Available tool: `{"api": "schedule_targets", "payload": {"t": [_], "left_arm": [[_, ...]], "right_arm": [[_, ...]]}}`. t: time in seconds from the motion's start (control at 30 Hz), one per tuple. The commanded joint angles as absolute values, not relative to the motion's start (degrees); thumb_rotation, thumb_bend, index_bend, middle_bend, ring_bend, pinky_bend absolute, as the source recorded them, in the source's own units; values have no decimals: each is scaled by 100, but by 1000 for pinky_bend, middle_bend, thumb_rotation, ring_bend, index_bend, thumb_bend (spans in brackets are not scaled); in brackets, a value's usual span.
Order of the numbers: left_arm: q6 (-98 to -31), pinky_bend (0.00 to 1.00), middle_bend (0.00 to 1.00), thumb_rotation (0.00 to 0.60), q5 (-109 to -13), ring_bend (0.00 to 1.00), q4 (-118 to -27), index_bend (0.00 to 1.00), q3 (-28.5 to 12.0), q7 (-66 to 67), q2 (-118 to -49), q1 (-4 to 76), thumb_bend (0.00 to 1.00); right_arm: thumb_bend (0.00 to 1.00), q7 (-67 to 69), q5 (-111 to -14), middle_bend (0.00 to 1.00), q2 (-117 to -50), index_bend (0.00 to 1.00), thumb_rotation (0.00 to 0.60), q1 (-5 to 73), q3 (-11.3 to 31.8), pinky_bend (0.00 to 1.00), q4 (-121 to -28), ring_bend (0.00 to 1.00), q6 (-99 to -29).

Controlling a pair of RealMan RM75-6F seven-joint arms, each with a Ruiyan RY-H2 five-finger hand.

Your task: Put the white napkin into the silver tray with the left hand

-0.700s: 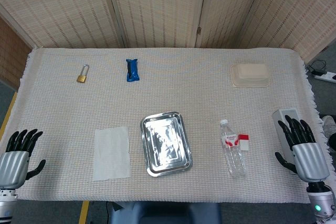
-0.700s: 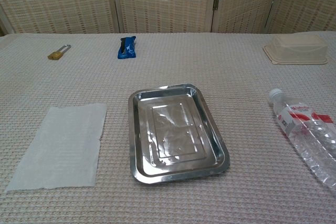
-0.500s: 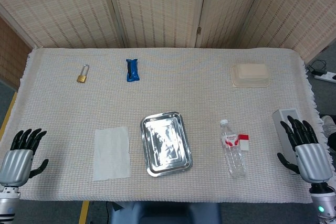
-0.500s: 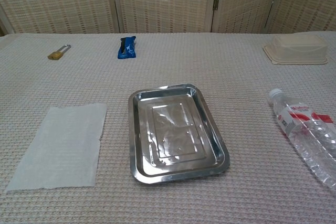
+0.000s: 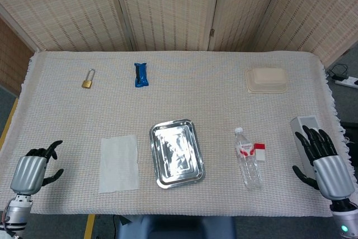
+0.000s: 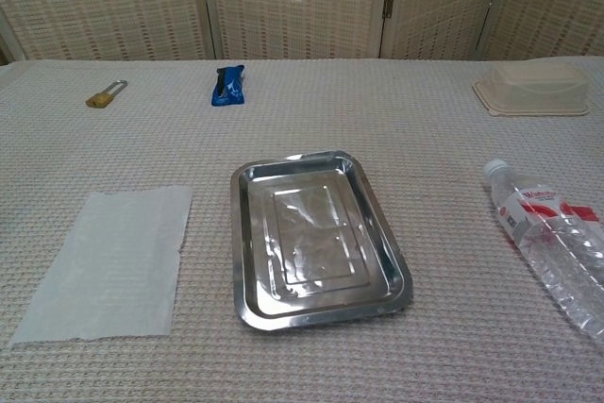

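Note:
The white napkin (image 5: 118,163) (image 6: 109,264) lies flat on the woven cloth, just left of the silver tray (image 5: 158,173) (image 6: 247,261), which holds nothing. My left hand (image 5: 34,168) hovers at the table's front left corner, well left of the napkin, its fingers apart and pointing toward the table, holding nothing. At the front right edge my right hand (image 5: 323,157) is also open and empty. Neither hand shows in the chest view.
A plastic water bottle (image 5: 246,157) (image 6: 552,243) lies right of the tray. A brass padlock (image 5: 88,79) (image 6: 105,93) and a blue wrapper (image 5: 141,74) (image 6: 227,85) sit at the back left, a beige lidded box (image 5: 266,79) (image 6: 532,86) at the back right. A grey device (image 5: 304,125) lies by my right hand.
My left hand has turned and shifted slightly right toward the table, its fingers now pointing inward. My right hand has dropped a little lower in the head view.

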State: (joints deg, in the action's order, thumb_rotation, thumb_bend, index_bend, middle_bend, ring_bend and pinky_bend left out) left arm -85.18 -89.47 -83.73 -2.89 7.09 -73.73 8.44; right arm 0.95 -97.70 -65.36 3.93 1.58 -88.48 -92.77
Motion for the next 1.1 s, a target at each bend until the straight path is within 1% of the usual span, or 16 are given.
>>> {"api": "schedule_targets", "payload": {"t": [0.03,0.1,0.17,0.2,0.3,0.37,0.47,0.6,0.73,0.9,1.1], "left_arm": [[-8544,905,999,600,-9089,934,-8066,390,-258,612,-7665,920,169],[-8184,972,1000,600,-8980,987,-8208,403,-163,296,-7652,1000,167],[-7996,999,1000,600,-9021,1000,-8172,424,-130,-10,-7697,1114,167],[-7994,1000,1000,600,-9127,1000,-7984,439,-121,-173,-7815,1179,168],[-8140,1000,1000,600,-9429,1000,-7330,481,-72,-524,-8203,1284,169],[-8269,1000,1000,600,-9614,1000,-6688,499,-20,-861,-8558,1348,168],[-8408,1000,1000,600,-9739,1000,-5992,519,23,-1181,-8935,1397,165],[-8742,1000,1000,600,-9995,1000,-4909,527,144,-1512,-9506,1446,164],[-8847,1000,1000,600,-10181,1000,-4084,516,343,-1813,-9968,1488,168],[-8814,1000,1000,600,-10162,1000,-3312,528,447,-2036,-10371,1496,168],[-8864,1000,1000,600,-10098,1000,-2886,536,487,-2382,-10630,1521,168]], "right_arm": [[317,166,-9691,0,-6666,0,600,486,207,0,-8718,0,-9157],[317,230,-9681,0,-6660,0,600,547,181,0,-8681,0,-9019],[317,384,-9742,0,-6636,0,600,598,122,0,-8699,0,-8926],[317,480,-9787,0,-6624,0,600,618,85,0,-8714,0,-8898],[317,517,-9839,0,-6606,0,600,618,41,0,-8736,0,-8905],[317,497,-9837,0,-6588,0,600,595,41,0,-8772,0,-8957],[316,531,-9831,0,-6540,0,600,572,47,0,-8817,0,-9019],[317,600,-9832,0,-6497,0,600,561,70,0,-8826,0,-9099],[317,705,-9841,0,-6465,0,600,565,69,0,-8836,0,-9124],[317,749,-9952,0,-6432,0,600,517,53,0,-8851,0,-9300],[317,760,-9926,0,-6420,0,600,519,46,0,-8870,0,-9275]]}}
